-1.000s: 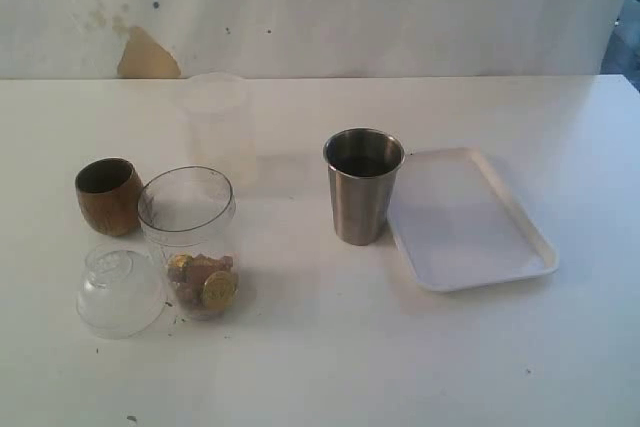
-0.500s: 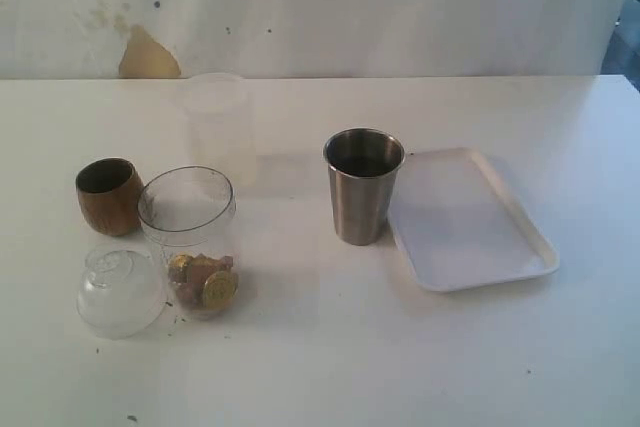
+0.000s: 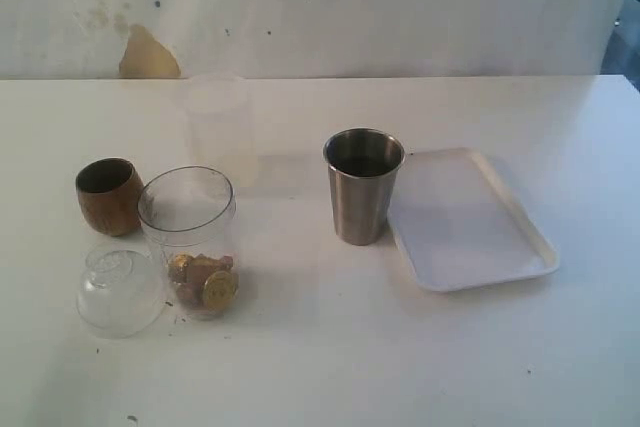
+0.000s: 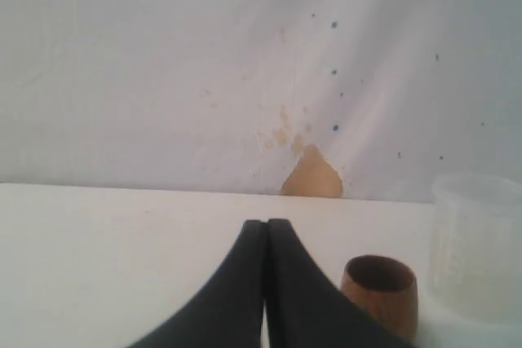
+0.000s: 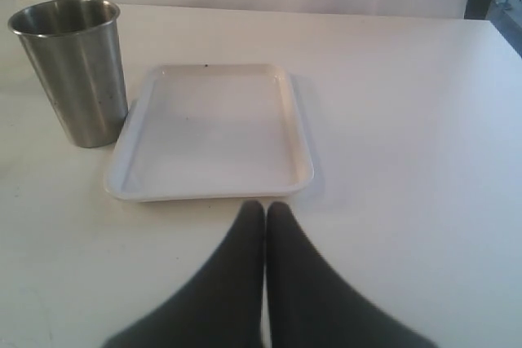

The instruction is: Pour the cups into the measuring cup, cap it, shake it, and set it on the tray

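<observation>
**Standing upright on the table (image 3: pixel 330 347): four cups, one lid, one tray**

Crowding the measuring cup (image 3: pixel 188 232) on the left side of the table are three things. The wooden cup (image 3: pixel 108 195) is just beside it on the left. The clear dome lid (image 3: pixel 120 292) sits at its near left, so close that I cannot tell whether they touch. The frosted plastic cup (image 3: pixel 215 125) stands farther back, apart from it. The steel tumbler (image 3: pixel 362 187) stands mid-table, between the measuring cup and the white tray (image 3: pixel 520 265), and just beside the tray's left edge.

By count there are two pouring cups (one wooden, one steel), one measuring cup, one frosted cup, one lid, one tray and two end effectors.

The measuring cup holds a small heap of brown and gold round pieces at its bottom. The wooden cup and the tumbler are dark inside, so what they hold cannot be told.

The left end effector (image 4: pixel 265 224) has its black fingers pressed together on nothing, and the wooden cup and frosted cup show beyond it. The right end effector (image 5: pixel 265 208) is likewise closed and holds nothing, high above the table and well short of the tray.
</observation>
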